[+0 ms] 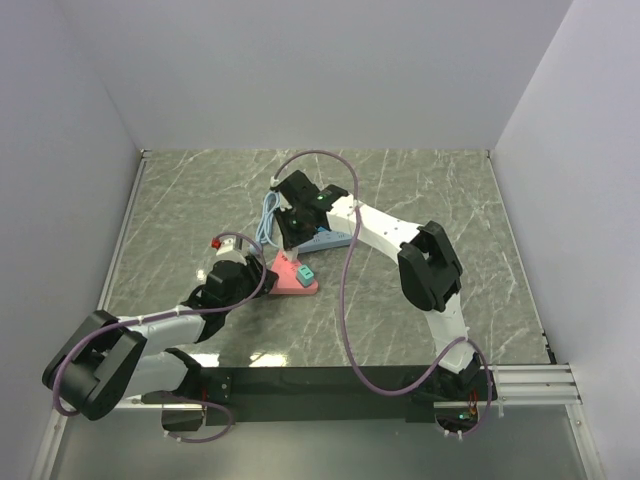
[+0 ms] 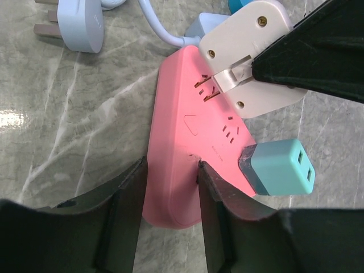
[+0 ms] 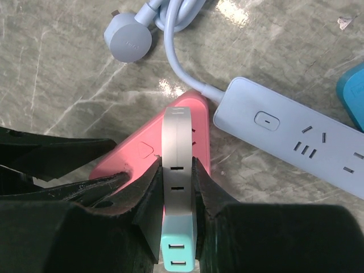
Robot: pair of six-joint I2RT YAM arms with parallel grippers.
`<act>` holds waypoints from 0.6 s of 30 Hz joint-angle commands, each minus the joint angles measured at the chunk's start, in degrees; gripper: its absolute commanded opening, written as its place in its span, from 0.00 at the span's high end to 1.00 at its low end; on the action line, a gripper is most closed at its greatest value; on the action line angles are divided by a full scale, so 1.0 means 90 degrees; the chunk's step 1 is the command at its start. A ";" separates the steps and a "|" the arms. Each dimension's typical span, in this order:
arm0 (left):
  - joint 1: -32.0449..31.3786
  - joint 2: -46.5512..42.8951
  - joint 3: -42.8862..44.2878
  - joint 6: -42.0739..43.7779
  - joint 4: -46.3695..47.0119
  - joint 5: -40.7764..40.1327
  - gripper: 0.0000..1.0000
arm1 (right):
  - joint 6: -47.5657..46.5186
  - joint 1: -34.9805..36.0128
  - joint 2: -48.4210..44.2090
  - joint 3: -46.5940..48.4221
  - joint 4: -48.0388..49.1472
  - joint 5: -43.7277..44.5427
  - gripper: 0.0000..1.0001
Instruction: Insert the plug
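your right tool (image 3: 176, 168) clamps the white plug (image 3: 176, 133), prongs at the pink strip (image 2: 173, 142); left tool (image 2: 170, 175), narrow, sits over that strip's end

strip (image 3: 296, 133): pale blue-grey, flat on bench (image 1: 450, 190), sockets up, button near cord end | cord (image 3: 185, 14): leaves that end, gathered in a coil | three-pin plug (image 3: 128, 41): on its side just beside coil | walls (image 1: 300, 70): white, three sides
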 commanded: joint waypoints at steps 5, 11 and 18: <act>0.0022 0.0074 0.0043 0.0007 0.0019 0.0106 0.55 | -0.0134 0.0169 0.0065 0.0372 -0.0241 0.0174 1.00; 0.0012 0.0103 0.0053 0.0007 0.0018 0.0116 0.55 | -0.0164 0.0316 0.0260 0.0596 -0.0358 0.0243 1.00; 0.0012 0.0142 0.0053 0.0017 0.0048 0.0155 0.56 | -0.0125 0.0433 0.0270 0.0538 -0.0446 0.0291 1.00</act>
